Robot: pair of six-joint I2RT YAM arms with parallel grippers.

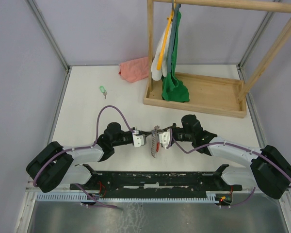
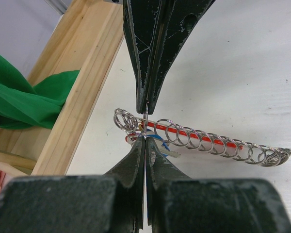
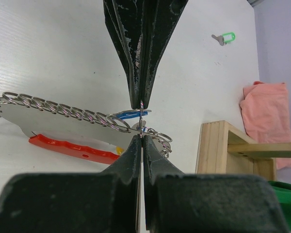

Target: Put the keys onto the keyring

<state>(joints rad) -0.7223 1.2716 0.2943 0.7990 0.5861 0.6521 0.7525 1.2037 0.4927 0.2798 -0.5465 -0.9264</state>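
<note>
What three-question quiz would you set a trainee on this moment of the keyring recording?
1. True or false: the light green key is already on the keyring.
2. Where does the pink cloth lie? A) under the keyring B) beside the wooden rack C) between the arm bases.
3. Fill in: the left claw and the right claw are both ___ on the keyring.
Key: 1 false; 2 B; 3 shut.
</note>
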